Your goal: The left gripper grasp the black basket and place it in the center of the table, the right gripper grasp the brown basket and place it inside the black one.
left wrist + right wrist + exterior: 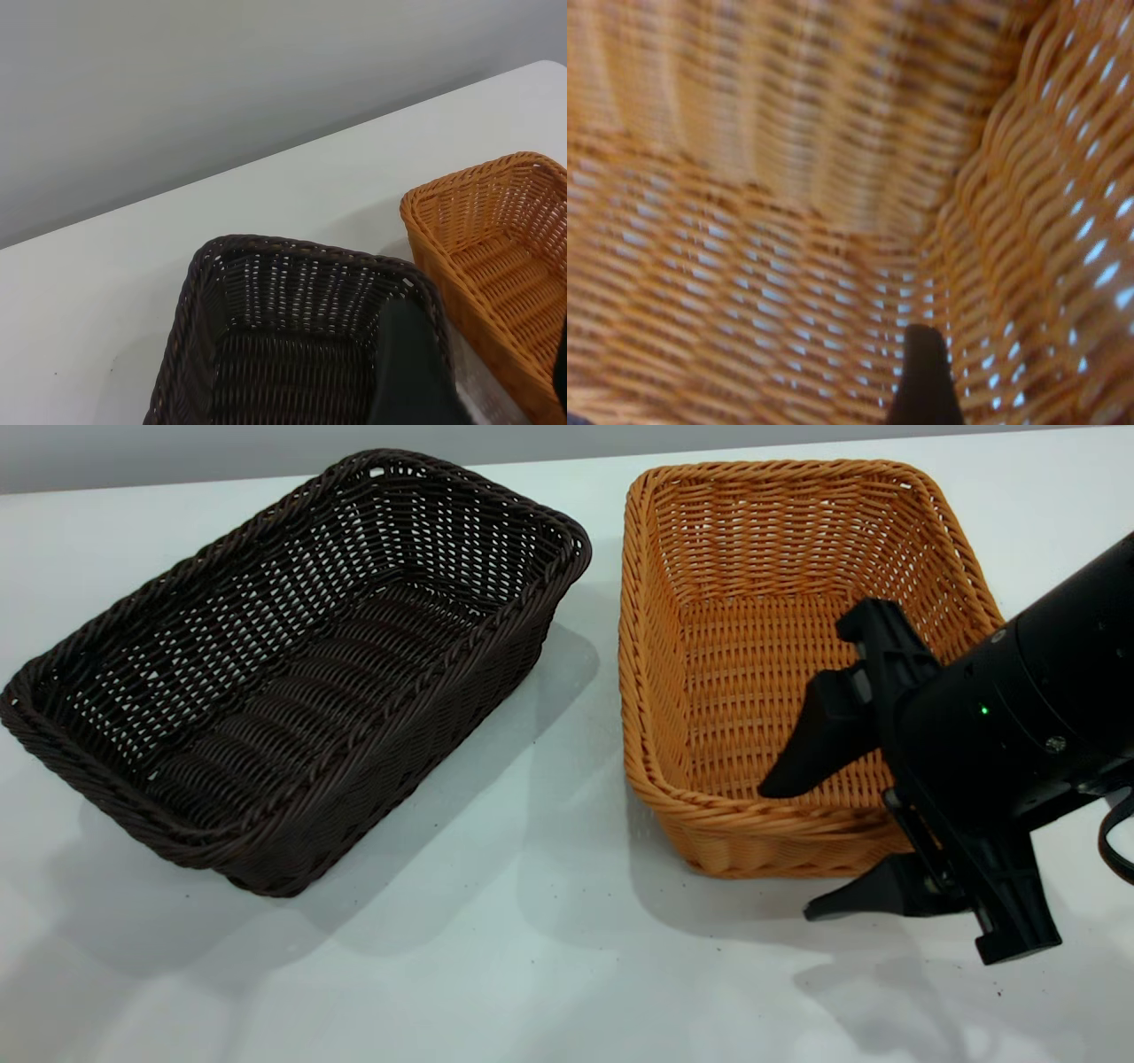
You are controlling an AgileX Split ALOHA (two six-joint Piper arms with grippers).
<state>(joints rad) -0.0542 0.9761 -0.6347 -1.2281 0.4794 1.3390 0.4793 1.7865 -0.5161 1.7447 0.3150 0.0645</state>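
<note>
The black basket point(292, 682) lies on the table's left, turned at an angle. The brown basket point(797, 646) stands right of it, a gap between them. My right gripper point(791, 852) is open and straddles the brown basket's near wall, one finger inside and one outside by the table. The right wrist view is filled by the brown weave point(788, 177), with one dark fingertip point(921, 381) in front. My left gripper point(485, 381) is out of the exterior view; in its wrist view its fingers stand wide apart, open and empty, over the black basket's point(292, 336) wall that faces the brown basket point(496, 257).
The white table point(532, 957) has bare room in front of both baskets. A grey wall point(221, 88) runs behind the table's far edge.
</note>
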